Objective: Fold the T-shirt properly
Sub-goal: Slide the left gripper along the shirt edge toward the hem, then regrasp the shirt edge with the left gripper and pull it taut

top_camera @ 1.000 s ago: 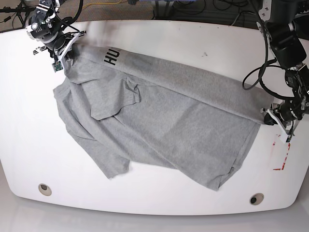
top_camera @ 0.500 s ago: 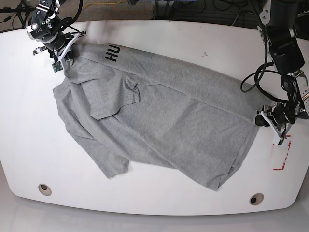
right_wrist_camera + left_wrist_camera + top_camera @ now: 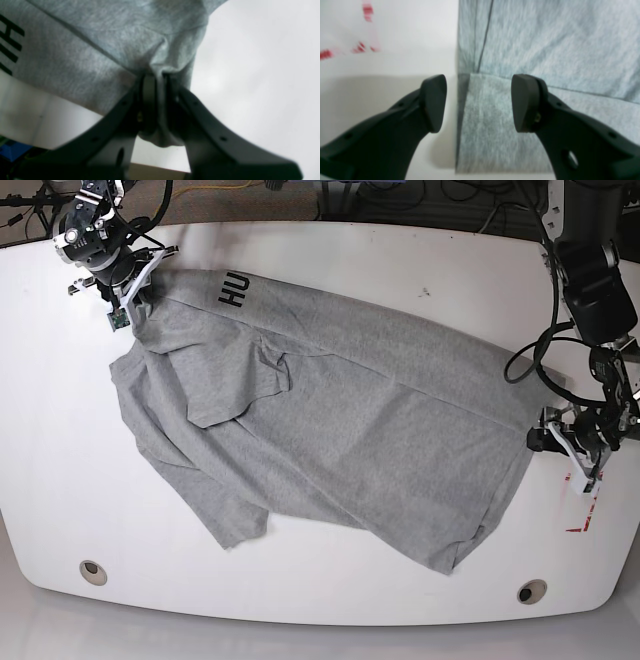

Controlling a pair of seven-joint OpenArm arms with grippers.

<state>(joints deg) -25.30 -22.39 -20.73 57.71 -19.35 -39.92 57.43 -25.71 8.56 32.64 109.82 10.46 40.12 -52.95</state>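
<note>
The grey T-shirt (image 3: pixel 340 430) lies spread and rumpled across the white table (image 3: pixel 400 260), with black lettering (image 3: pixel 235 290) near its far left corner. My right gripper (image 3: pixel 135 295) is at that corner. In the right wrist view it (image 3: pixel 160 80) is shut on a pinched fold of the T-shirt (image 3: pixel 100 37) beside the lettering (image 3: pixel 10 50). My left gripper (image 3: pixel 545 437) sits at the shirt's right edge. In the left wrist view it (image 3: pixel 478 102) is open, its fingers (image 3: pixel 433 102) apart over the folded edge of the T-shirt (image 3: pixel 545 50), holding nothing.
Red marks (image 3: pixel 582 510) are on the table just right of the shirt, also in the left wrist view as red marks (image 3: pixel 367 47). Two round holes (image 3: pixel 92 571) (image 3: pixel 532 591) sit near the front edge. Cables lie beyond the far edge.
My left gripper opened and let go of the shirt's right corner, which settled flat on the table. My right gripper stayed put on the far left corner.
</note>
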